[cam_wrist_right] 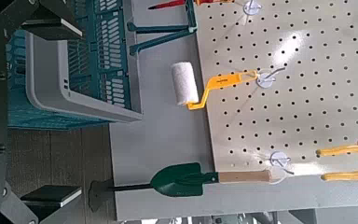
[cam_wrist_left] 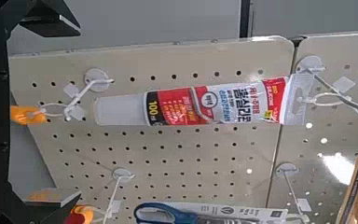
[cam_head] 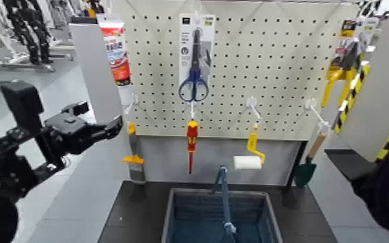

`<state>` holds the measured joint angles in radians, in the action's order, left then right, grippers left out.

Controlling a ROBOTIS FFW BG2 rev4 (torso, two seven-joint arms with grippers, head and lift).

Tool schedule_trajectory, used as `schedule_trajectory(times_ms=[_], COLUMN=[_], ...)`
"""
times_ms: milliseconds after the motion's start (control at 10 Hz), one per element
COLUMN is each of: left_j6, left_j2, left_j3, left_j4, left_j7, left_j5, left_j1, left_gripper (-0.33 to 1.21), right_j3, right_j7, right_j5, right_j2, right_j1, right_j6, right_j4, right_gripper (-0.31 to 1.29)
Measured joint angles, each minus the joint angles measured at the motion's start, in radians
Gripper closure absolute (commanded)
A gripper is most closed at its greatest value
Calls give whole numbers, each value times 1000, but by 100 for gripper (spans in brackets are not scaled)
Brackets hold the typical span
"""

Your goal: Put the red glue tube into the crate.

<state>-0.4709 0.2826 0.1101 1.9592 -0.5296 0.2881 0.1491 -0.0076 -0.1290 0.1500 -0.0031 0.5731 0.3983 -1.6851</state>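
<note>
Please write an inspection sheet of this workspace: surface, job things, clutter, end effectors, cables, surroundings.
Surface: dark tabletop under a white pegboard.
Job things: red glue tube hangs on the pegboard's upper left corner, untouched; crate stands on the table below, handle up.
Clutter: scissors, red-and-yellow screwdriver, paint roller, green trowel, all hanging.
End effectors: left end effector raised left of the board, below the tube, holding nothing; right arm low at right.
Cables: nothing seen.
Surroundings: grey floor, dark robot rigs behind.
</note>
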Motion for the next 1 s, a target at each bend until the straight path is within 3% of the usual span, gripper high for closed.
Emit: schedule_trajectory(times_ms=[500, 1000], left_j6=[0, 1], left_j2=[44, 66], left_j3=[-48, -103], left_j4=[-114, -196], left_j7=[-92, -175], left_j5=[49, 75], left_j1=[185, 330], left_gripper=[10, 11], right_j3=[0, 0], right_j7=[-13, -23], right_j5=[8, 11], right_j2=[0, 0], right_j1=[-6, -9], right_j6=[-10, -20], right_j4=[1, -1], right_gripper=[13, 13])
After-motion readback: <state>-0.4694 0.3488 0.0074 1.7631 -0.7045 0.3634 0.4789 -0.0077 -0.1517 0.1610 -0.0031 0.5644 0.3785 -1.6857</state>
